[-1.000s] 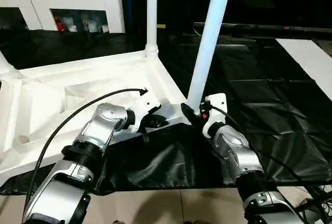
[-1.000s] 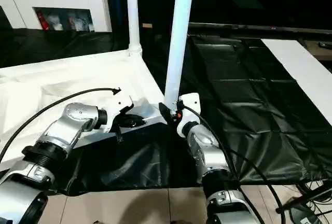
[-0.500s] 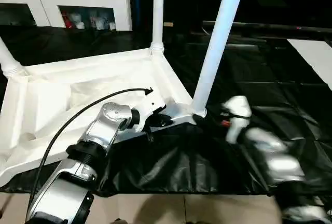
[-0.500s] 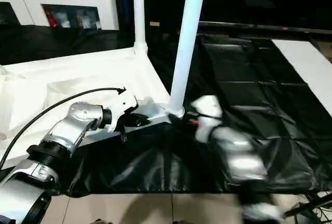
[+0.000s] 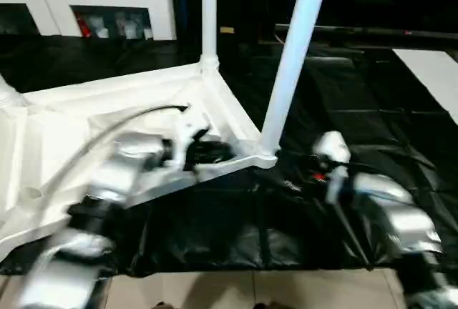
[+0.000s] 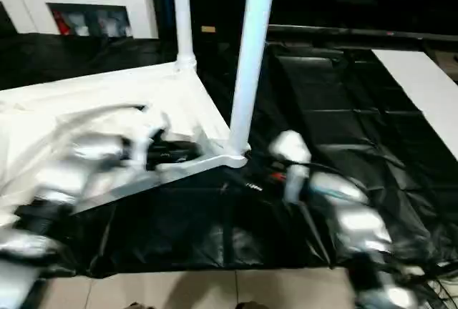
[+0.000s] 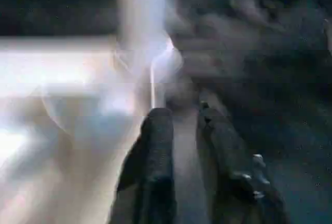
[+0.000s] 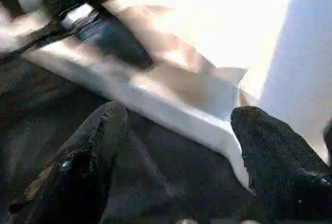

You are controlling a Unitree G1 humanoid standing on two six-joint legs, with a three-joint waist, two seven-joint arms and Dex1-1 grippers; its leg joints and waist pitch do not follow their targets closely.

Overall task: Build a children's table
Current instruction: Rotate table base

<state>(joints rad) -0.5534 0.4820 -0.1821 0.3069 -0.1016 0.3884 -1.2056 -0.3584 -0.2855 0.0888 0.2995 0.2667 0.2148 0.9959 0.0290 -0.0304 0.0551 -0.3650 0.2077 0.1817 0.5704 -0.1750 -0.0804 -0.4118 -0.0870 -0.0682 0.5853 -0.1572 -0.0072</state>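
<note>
The children's table top (image 5: 86, 116) lies upside down on the black-covered work table. A white leg (image 5: 290, 59) rises from its near corner socket (image 5: 265, 153). A second leg (image 5: 208, 16) stands at the far corner, and a third leg's base (image 5: 6, 93) shows at the left. My left gripper (image 5: 215, 153) sits at the top's near rim beside that socket. In the left wrist view its fingers (image 7: 158, 151) stand a little apart, with nothing plainly between them. My right gripper (image 8: 176, 172) is open and empty, low over the black cover just right of the near leg.
A white cabinet (image 5: 93, 1) stands at the back left. A white panel (image 5: 429, 73) lies at the far right of the black cover (image 5: 343, 109). The work table's front edge and the tiled floor (image 5: 250, 291) are close below my arms.
My right gripper has let go of the near leg's base, opened wide and drawn back to the right. The left gripper's fingers have parted slightly. The camera has shifted.
</note>
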